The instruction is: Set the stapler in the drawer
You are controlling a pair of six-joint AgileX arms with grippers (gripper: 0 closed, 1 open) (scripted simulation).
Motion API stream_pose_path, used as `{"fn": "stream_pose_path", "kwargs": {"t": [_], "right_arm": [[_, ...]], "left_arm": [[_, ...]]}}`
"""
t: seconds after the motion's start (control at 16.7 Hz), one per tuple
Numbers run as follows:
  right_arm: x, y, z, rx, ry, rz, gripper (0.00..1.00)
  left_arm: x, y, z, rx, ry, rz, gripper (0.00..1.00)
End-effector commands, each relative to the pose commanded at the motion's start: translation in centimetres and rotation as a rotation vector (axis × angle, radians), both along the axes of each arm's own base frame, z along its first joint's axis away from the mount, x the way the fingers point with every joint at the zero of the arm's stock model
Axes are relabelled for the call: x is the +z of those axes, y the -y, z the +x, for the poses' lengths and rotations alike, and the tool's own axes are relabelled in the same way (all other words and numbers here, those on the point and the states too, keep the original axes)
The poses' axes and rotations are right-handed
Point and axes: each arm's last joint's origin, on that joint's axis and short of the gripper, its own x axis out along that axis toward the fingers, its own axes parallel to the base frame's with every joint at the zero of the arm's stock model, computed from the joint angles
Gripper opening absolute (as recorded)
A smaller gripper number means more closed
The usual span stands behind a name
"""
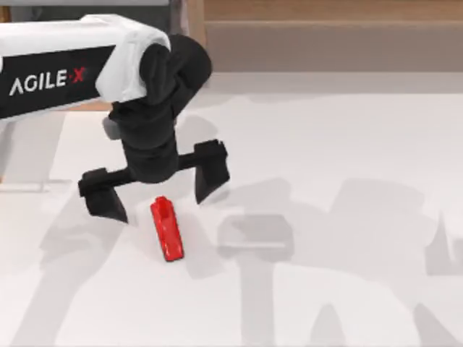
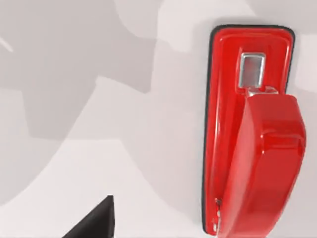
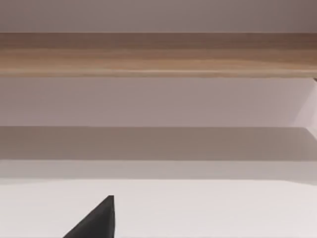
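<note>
The red stapler (image 1: 166, 230) lies flat on the white table, left of centre, its long axis running roughly front to back. My left gripper (image 1: 158, 184) hangs open just above and behind it, one finger (image 1: 105, 199) to the stapler's left and the other finger (image 1: 210, 170) to its right. Nothing is between the jaws. In the left wrist view the stapler (image 2: 252, 139) looks large and close, metal plate showing at its squarish end, beside one dark fingertip (image 2: 96, 223). The drawer is partly hidden behind my left arm. My right arm stays parked, its wrist camera facing the back of the table.
A long brown wooden ledge (image 1: 325, 32) runs along the back of the table and also shows as the ledge (image 3: 158, 54) in the right wrist view. Grey arm shadows fall across the white tabletop (image 1: 347, 144).
</note>
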Motion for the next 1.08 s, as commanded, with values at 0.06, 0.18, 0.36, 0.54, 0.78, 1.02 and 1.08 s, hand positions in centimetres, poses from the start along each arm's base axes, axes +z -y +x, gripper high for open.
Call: {"fn": "stream_pose_path", "kwargs": {"t": [0.06,0.18,0.36,0.54,0.78,1.02,1.08], "right_arm": [[0.0,0.0,0.0,0.0,0.0,0.0,1.0],[0.0,0.0,0.0,0.0,0.0,0.0,1.0],[0.0,0.0,0.0,0.0,0.0,0.0,1.0],[0.0,0.0,0.0,0.0,0.0,0.0,1.0],[0.0,0.0,0.0,0.0,0.0,0.0,1.0],[0.0,0.0,0.0,0.0,0.0,0.0,1.0],[0.0,0.0,0.0,0.0,0.0,0.0,1.0]], "left_arm": [[-0.7,0.0,0.0,0.0,-0.001,0.001,1.0],[-2.5,0.1,0.1,0.0,0.009,-0.005,1.0],[-4.4,0.1,0.0,0.0,0.002,-0.001,1.0],[-4.5,0.1,0.0,0.001,0.001,-0.001,1.0],[-4.5,0.1,0.0,0.001,0.001,-0.001,0.7],[-4.5,0.1,0.0,0.001,0.001,-0.001,0.4],[-4.5,0.1,0.0,0.001,0.001,-0.001,0.32]]}}
